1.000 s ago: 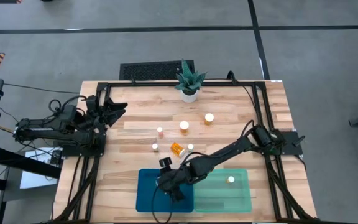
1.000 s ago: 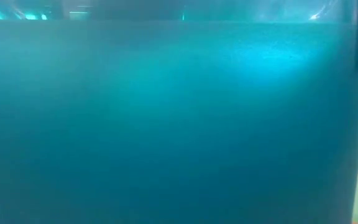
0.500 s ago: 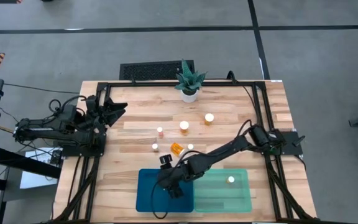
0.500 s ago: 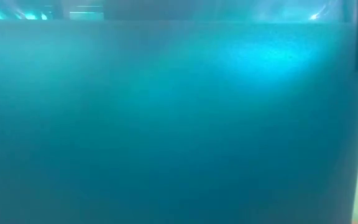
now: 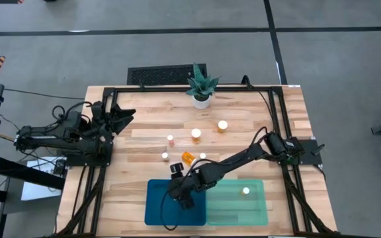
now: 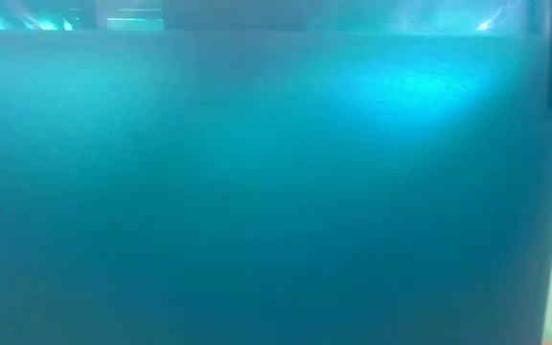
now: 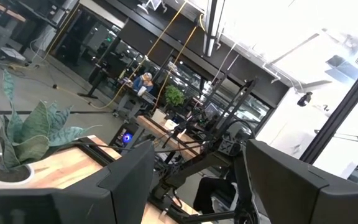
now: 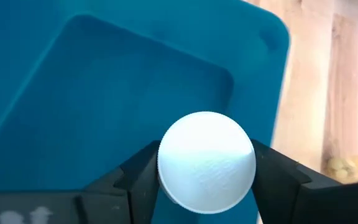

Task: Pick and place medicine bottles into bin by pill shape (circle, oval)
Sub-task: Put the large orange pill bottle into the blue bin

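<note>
My right fingers (image 8: pixel 135 180) pinch a medicine bottle (image 8: pixel 206 162) from both sides, its round white cap filling the gap between them and facing my wrist camera, the bottle hanging over the dark blue bin (image 8: pixel 92 106) near that bin's corner. From above, my right gripper (image 5: pixel 180 195) sits over the blue bin (image 5: pixel 156 205), close to its edge nearest the loose bottles, with my right arm stretched diagonally across the bench (image 5: pixel 144 142) from its mount on the right side. Just beside the blue bin lies the pale mint green bin (image 5: pixel 256 208), and one white-capped bottle (image 5: pixel 246 192) already stands inside it. Further out on the wooden bench, six more bottles wait: an orange one on its side (image 5: pixel 188 157) just beyond my right arm, a small one (image 5: pixel 203 157) next to it, another (image 5: pixel 165 156) nearby, one (image 5: pixel 170 139) farther back, and two wider ones (image 5: pixel 196 134) and (image 5: pixel 222 125) toward the potted plant (image 5: pixel 201 86). My left gripper (image 5: pixel 121 118) rests at the left edge of the bench, well apart from every bottle, its fingers (image 7: pixel 129 180) spread and holding nothing. The low view is filled with blue.
</note>
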Controlling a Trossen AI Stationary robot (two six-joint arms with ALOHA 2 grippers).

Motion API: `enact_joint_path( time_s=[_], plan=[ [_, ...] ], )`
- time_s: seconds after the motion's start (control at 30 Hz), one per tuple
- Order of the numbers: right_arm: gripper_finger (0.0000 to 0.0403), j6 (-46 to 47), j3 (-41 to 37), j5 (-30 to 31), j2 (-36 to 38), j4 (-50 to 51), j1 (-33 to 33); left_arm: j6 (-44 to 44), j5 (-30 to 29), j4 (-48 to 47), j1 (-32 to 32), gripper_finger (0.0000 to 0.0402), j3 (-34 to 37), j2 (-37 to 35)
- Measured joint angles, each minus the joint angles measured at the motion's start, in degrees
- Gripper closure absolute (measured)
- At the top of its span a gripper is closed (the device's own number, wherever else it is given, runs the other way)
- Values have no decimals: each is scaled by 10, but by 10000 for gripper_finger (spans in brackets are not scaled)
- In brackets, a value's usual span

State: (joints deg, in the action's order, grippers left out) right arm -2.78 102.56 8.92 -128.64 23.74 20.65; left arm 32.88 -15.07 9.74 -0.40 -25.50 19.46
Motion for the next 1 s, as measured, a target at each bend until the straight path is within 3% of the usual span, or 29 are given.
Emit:
enact_joint_path(
  time_s=[1.0],
  plan=[
    [169,-2,0,-15,-1,16,-10,-1,-1,0,0,154,0,0]
  ],
)
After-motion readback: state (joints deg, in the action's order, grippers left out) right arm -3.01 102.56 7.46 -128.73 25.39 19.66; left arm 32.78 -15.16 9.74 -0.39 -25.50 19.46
